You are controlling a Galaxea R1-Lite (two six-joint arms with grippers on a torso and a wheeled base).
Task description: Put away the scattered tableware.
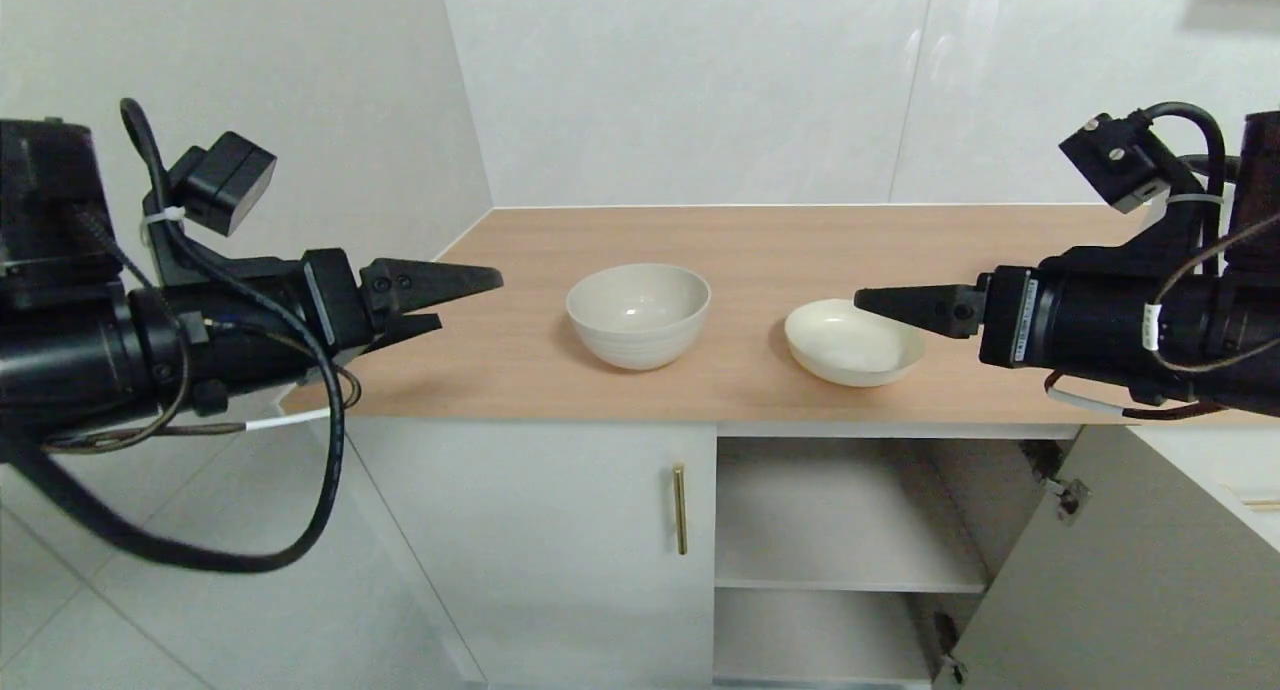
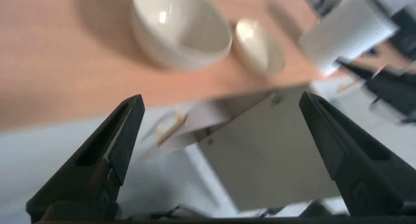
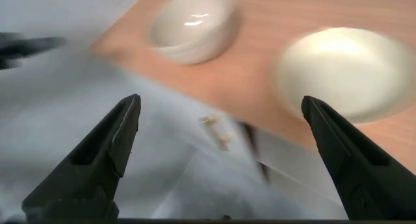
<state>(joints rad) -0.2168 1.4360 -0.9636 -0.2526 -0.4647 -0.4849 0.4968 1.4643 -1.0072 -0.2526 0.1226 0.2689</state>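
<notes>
If our spread right pincer [image 1: 862,298] drops off-centre, we tip the shallow bowl [image 1: 850,348] near it; our left pincer [image 1: 470,300] is spread too.

A light wooden countertop [image 1: 760,240] runs into a corner of white tiled walls [image 1: 700,80]. Beneath it stands a white cabinet [image 1: 560,620]. Its left door [image 1: 520,510] is closed and carries a brass handle [image 1: 680,508]. Its right door [image 1: 1120,570] hangs open, showing white shelves [image 1: 850,570]. Pale floor tiles [image 1: 150,620] lie at the near left.

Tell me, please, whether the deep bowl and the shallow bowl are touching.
Apart. The head view shows a strip of bare countertop between the deep bowl and the shallow bowl.
</notes>
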